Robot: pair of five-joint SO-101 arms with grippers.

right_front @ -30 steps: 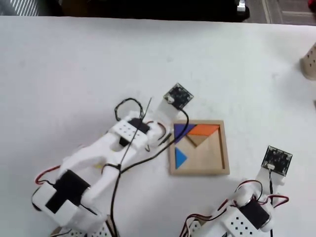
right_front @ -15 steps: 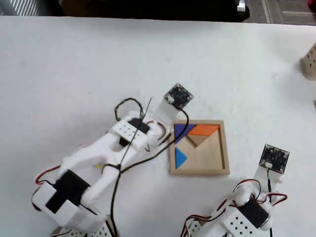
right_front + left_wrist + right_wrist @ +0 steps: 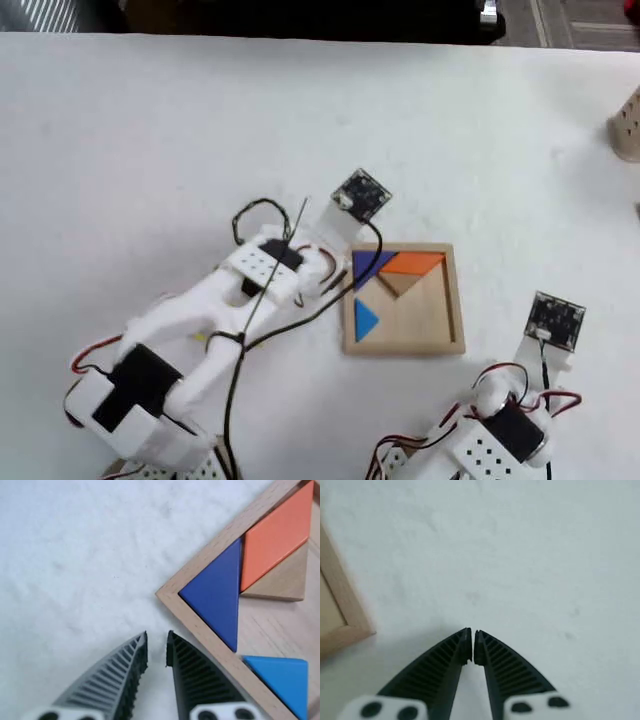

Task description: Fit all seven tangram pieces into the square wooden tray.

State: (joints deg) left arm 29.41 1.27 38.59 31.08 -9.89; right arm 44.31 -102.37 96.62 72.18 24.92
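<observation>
Wooden tray (image 3: 404, 348): dark blue triangle (image 3: 217, 592), orange piece (image 3: 277, 535), light blue triangle (image 3: 282, 677) | left fingers (image 3: 200, 675) narrowly apart | right fingers (image 3: 440, 670) closed together

Wooden tray (image 3: 404, 347), dark blue triangle (image 3: 367, 263), orange piece (image 3: 416, 263), light blue triangle (image 3: 365, 317) inside

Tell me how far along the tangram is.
Four pieces sit in the tray: dark blue triangle, orange piece, tan piece, light blue triangle. Nothing in hand: left gripper and right gripper are empty beside the tray. Three pieces left to place.
</observation>
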